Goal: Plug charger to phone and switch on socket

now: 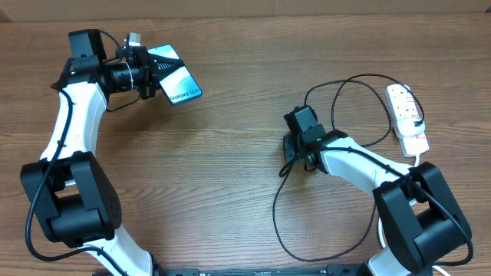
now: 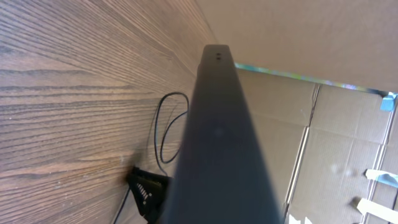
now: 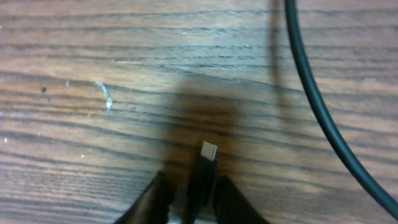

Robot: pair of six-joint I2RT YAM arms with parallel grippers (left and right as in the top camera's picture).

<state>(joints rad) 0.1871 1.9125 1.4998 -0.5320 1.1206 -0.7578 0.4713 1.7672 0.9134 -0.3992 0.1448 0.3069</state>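
Clamped the phone (image 1: 178,80) in the left claw (image 1: 156,77) near the surface's (image 1: 230,192) far left corner; straddled the charger (image 3: 208,152) connector loosely with the parted right claw (image 3: 191,185).

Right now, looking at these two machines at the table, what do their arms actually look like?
The left arm and the right arm match: smooth white shells between bulky black rounded joint housings, with thin black cables running along them. Each ends in a black boxy wrist; the right one's fingers are dark and tapered. I can't make out any markings.
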